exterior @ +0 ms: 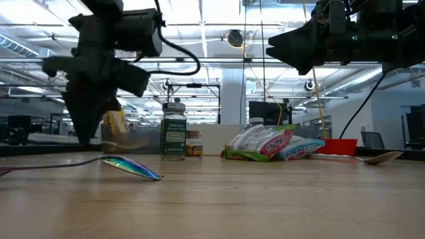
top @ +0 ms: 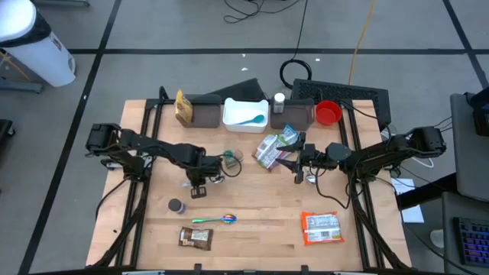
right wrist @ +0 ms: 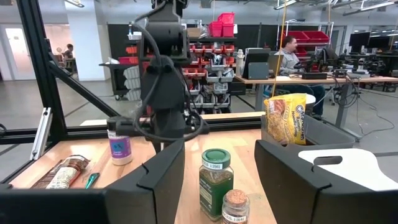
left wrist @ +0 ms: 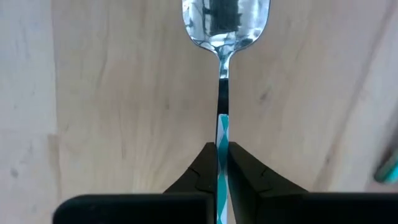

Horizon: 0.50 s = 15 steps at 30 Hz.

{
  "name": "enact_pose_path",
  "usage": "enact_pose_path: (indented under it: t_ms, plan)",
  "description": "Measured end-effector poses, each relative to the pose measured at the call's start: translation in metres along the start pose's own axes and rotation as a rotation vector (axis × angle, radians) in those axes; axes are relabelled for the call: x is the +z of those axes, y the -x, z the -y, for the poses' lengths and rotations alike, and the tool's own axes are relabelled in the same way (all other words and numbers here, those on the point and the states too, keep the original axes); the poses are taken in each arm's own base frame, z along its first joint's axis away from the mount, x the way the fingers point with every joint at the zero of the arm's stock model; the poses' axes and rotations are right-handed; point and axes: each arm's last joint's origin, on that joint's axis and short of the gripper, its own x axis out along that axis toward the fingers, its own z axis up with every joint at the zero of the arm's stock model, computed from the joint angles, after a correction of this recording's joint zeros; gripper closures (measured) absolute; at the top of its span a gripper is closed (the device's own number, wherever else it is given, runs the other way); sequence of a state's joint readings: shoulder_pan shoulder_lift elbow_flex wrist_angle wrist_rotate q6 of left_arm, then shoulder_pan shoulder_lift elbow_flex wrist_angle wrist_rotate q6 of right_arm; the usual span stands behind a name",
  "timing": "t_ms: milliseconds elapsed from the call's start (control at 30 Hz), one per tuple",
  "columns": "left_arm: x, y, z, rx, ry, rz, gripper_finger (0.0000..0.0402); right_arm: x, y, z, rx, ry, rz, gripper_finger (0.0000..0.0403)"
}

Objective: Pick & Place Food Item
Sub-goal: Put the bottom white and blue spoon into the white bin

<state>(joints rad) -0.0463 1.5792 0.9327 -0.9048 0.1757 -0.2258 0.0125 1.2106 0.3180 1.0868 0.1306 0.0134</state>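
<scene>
My left gripper (top: 197, 186) is left of the table's middle, shut on a spoon (left wrist: 224, 25) with a teal-and-white striped handle. My right gripper (top: 300, 162) is open and empty, raised right of the middle and next to a pile of snack bags (top: 273, 147). The bags lie flat on the table and also show in the low view (exterior: 265, 143). Ahead of its fingers in the right wrist view stand a green-lidded spice jar (right wrist: 216, 180) and a small cork-topped jar (right wrist: 235, 208). An orange packet (top: 321, 228) and a brown bar (top: 194, 238) lie near the front edge. My left gripper pinches the spoon's striped handle (left wrist: 222, 127) between its two fingers, partway along it. The fingers lie along the handle and the bowl (left wrist: 225, 22) points away from them. The spoon's bowl faces up over the wooden table; I cannot tell whether it touches the table.
A second spoon (top: 215, 220) and a small dark jar (top: 176, 206) lie in front of the left gripper. At the back stand a bin with a yellow bag (top: 183, 108), a white bin (top: 244, 113), a white bottle (top: 279, 101) and a red bowl (top: 328, 113).
</scene>
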Motion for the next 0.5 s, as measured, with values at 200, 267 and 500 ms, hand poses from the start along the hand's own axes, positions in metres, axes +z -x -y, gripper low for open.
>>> enact_pose_path:
  t_ms: [200, 267, 500]
  plan:
    - [0.010, 0.028, 0.007, 0.002, -0.048, 0.009, 0.0387, 0.000, 0.000, 0.000, 0.000, 0.000, 0.000, 0.0212]
    - [0.015, 0.040, 0.010, 0.019, -0.075, 0.029, 0.0387, 0.000, 0.000, 0.000, 0.000, 0.000, 0.001, 0.0211]
    - [0.030, 0.097, 0.008, 0.084, -0.154, 0.108, 0.0387, 0.000, 0.000, 0.000, 0.000, -0.001, 0.000, 0.0215]
